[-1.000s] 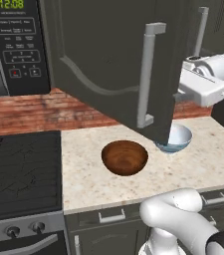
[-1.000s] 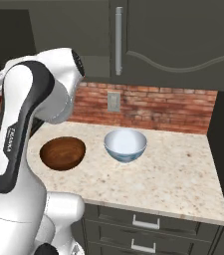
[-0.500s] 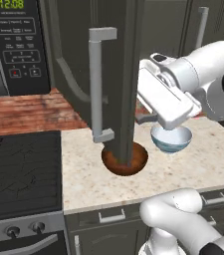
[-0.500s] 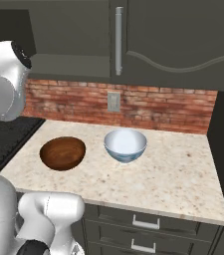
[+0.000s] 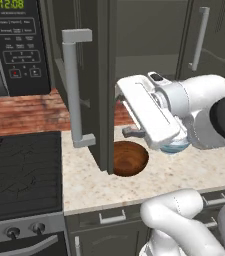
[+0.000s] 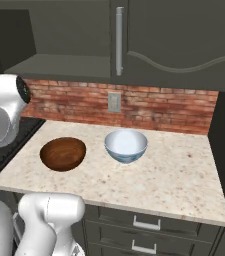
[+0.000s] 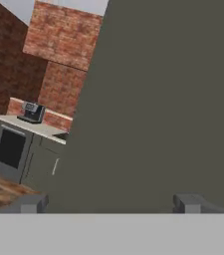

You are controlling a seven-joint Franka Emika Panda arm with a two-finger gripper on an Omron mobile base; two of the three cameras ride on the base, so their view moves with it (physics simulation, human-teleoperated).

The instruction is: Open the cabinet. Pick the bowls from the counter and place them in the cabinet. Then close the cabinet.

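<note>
A: Cabinet [image 5: 104, 75]: left door swung wide out over the desk [image 5: 184, 172], its edge toward the left base camera, bar handle [image 5: 74, 90] facing left. Right door shut.

B: Hand?

A: Hand [image 7: 111, 201] is wide, holding nothing; the two tips [image 7: 34, 203] stand well apart in the hand view, facing the flat inside of the door from close by.

B: Then opening looks done. Best next, I'd judge: back the hand off the door, swing it round the door edge and come down over a bowl rim.

A: Bowls: wooden bowl [image 6: 63, 153] and white bowl [image 6: 126, 145] side by side on the desk, apart. The right base view gives both whole. In the left base view the door edge cuts off part of the wooden one and the arm covers most of the white one.

B: Plan the reach from the right base view.
</note>
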